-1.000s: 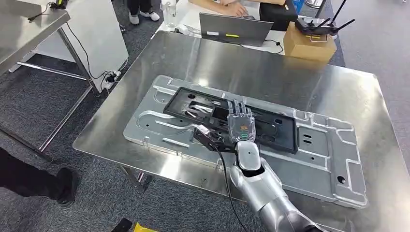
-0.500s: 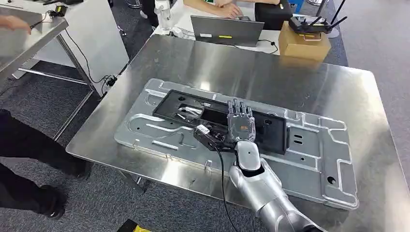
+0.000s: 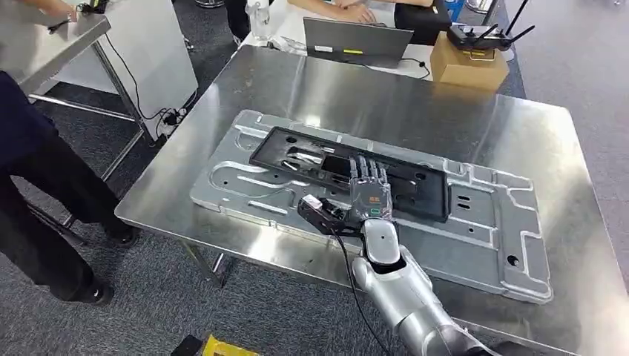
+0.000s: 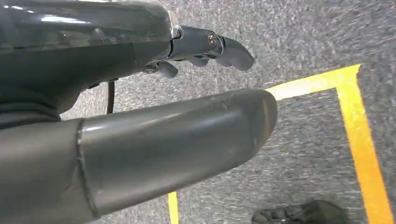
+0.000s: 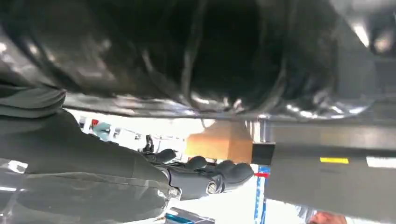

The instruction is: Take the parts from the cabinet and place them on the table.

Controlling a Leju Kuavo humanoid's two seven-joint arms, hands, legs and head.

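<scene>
- Grey carpet all round, with a steel tabletop [image 3: 386, 104] ahead of me in the head view.
- On the tabletop lies a large silver stamped panel [image 3: 489, 230], flat, running across the surface at a slant.
- A black frame part [image 3: 297, 156] lies flat on top of the silver panel, toward its far long edge (long axis follows the panel's).
- My right robot hand [image 3: 369, 194] hovers palm-down above the black frame, fingers straight and pointing away from me, clear of the part rather than wrapped round it. Holding nothing that I can see.
- A small black wrist camera block [image 3: 320, 213] sits just to the left of that robot hand, with a black cable running back along my silver forearm [image 3: 404, 293].
- In the right wrist view the dark fingers [image 5: 219, 173] extend in free air; too close and blurred for more detail.
- My left robot hand [image 4: 196, 49] hangs over the carpet, next to a yellow floor line [image 4: 355, 121]. Fingers loosely curled, nothing in them.
- At the far edge of the tabletop: a grey laptop [image 3: 360, 41], a cardboard box [image 3: 469, 65] with a black router with antennas [image 3: 482, 33] on top.
- Someone's hands [image 3: 356, 11] are behind the laptop.
- A person in dark clothes [image 3: 37, 185] stands at left, beside another steel table [image 3: 44, 41].
</scene>
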